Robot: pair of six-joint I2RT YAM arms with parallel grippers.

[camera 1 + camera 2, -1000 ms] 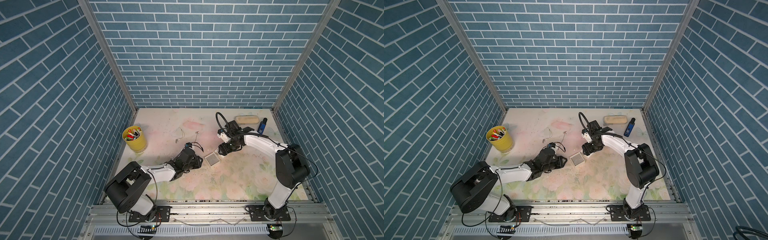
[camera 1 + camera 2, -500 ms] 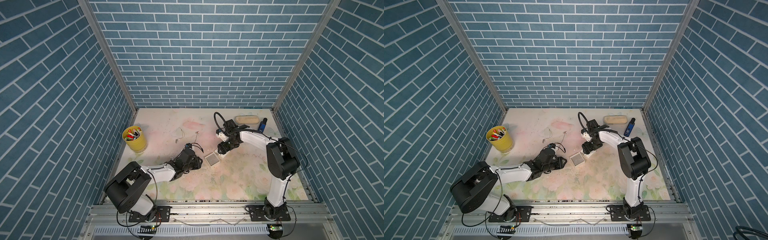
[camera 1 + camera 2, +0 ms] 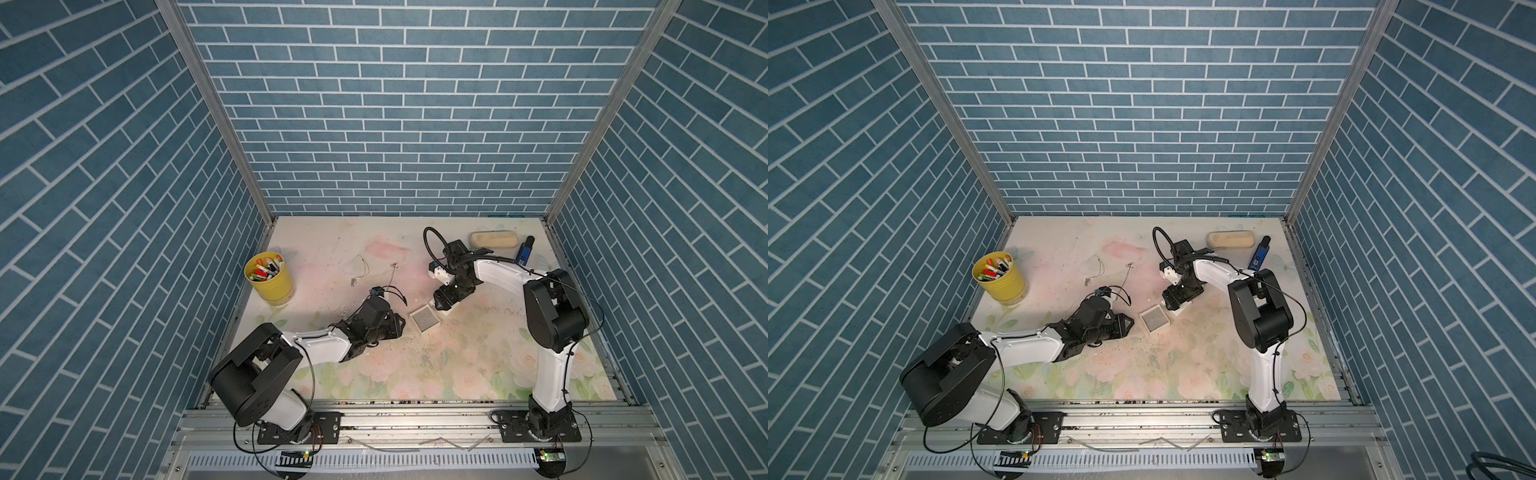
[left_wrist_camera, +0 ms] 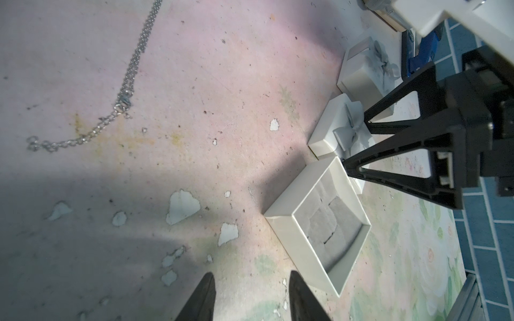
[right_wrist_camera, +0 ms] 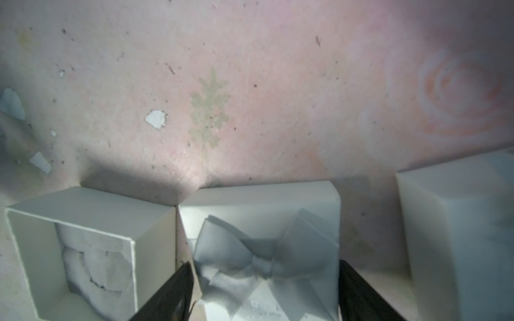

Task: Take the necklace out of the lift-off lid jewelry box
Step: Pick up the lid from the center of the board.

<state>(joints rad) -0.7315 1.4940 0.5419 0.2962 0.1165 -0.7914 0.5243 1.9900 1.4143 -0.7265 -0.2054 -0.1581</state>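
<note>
The right gripper (image 5: 265, 265) stands with its jaws wide, one of its black fingers (image 5: 178, 291) on each side of the white lid (image 5: 264, 211). The fingers sit right at the lid's side walls, and I cannot tell whether they press it or just clear it. The lid lies flat on the floral mat (image 3: 457, 374) with its grey bow (image 5: 258, 258) facing up. It is just beside the open box (image 5: 155, 244), corner close to corner.

The left gripper (image 4: 251, 298) hangs low over the mat on the side of the open box away from the lid. Its jaws are partly apart with a narrow gap and only bare mat shows between them. Its tips are near the open box without touching it.

A grey slit insert (image 4: 331, 225) shows inside the open box. The necklace (image 4: 130, 69), a silver chain with its clasp visible, lies outside the open box. It is stretched on the mat well apart from the box, toward the back wall; in a top view it is a thin line (image 3: 393, 272). A second chain (image 3: 356, 268), looped, lies farther from the open box on that same side.

A closed box (image 4: 358, 72), white with a bow, stands beyond the lid from the open box. Well away from the open box are a yellow cup (image 3: 269, 278) of markers by the left wall, and a beige case (image 3: 493, 240) and a blue object (image 3: 524, 251) at the back.
</note>
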